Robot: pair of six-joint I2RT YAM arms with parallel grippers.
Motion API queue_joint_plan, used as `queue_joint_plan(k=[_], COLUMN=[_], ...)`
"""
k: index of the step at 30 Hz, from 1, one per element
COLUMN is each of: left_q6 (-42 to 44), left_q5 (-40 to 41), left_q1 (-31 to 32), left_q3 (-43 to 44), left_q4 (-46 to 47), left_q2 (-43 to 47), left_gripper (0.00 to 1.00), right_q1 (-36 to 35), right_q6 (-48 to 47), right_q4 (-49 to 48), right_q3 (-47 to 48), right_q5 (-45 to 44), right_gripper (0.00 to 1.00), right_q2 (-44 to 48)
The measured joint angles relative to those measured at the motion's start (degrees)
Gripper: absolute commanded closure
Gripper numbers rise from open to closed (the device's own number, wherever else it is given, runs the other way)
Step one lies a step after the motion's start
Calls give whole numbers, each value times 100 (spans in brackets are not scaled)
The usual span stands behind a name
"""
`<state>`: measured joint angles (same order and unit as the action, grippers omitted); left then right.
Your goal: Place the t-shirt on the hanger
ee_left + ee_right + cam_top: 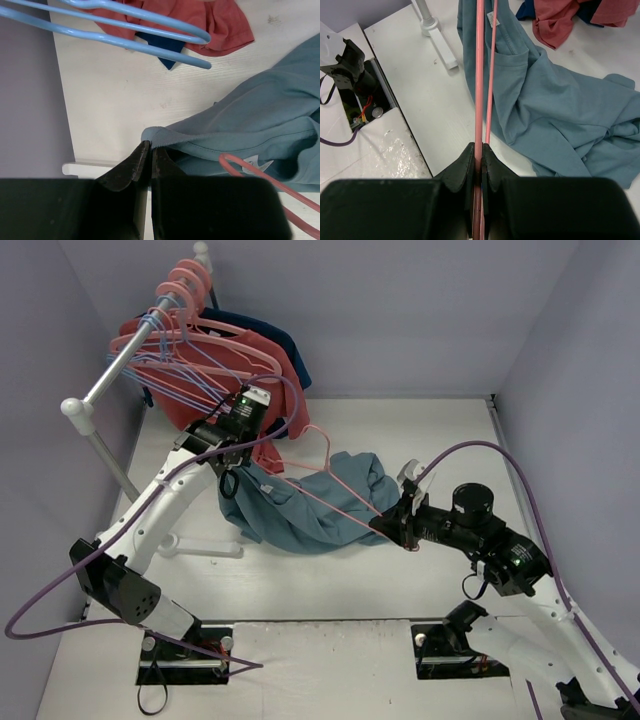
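The teal t-shirt [310, 505] lies partly lifted in the middle of the table. My left gripper [236, 462] is shut on its collar edge [165, 137] and holds that edge up near the rack. The thin pale pink hanger [330, 488] is in the air over the shirt, its hook [315, 435] pointing to the back. My right gripper [390, 527] is shut on the hanger's end [480, 100] at the shirt's right side. In the left wrist view a piece of the hanger [260, 177] is in front of the shirt's neck opening. In the right wrist view the shirt [560, 115] spreads to the right of the hanger rods.
A clothes rack [120, 365] stands at the back left with salmon-pink hangers [215, 335], lavender-blue hangers [185, 390], a coral-red shirt [275, 380] and a dark navy garment [285, 345]. The rack's white foot [200, 545] lies left of the t-shirt. Grey walls enclose the table.
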<state>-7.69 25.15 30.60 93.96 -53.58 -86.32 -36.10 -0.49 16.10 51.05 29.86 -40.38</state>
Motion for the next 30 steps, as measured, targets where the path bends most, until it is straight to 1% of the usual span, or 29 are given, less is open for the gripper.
queue_joint_plan(k=[12, 17, 21, 24, 30], left_q6=[215, 417, 528, 604, 750], left_q5=[-867, -1305, -1668, -1838, -1996], left_q1=[18, 69, 130, 173, 542], left_q3=[32, 32, 73, 340, 1351], left_q4=[299, 327, 326, 301, 260], left_q2=[246, 286, 295, 296, 347], left_gripper=[100, 100, 100, 100, 100], right_q1=[0, 0, 0, 0, 4], right_q6=[-162, -309, -459, -566, -727], right_q4=[2, 6, 100, 221, 132], right_q3=[41, 235, 574, 859, 1340], right_q5=[173, 176, 179, 237, 475], right_gripper=[100, 100, 100, 100, 100], right_q2=[-404, -528, -656, -787, -1130])
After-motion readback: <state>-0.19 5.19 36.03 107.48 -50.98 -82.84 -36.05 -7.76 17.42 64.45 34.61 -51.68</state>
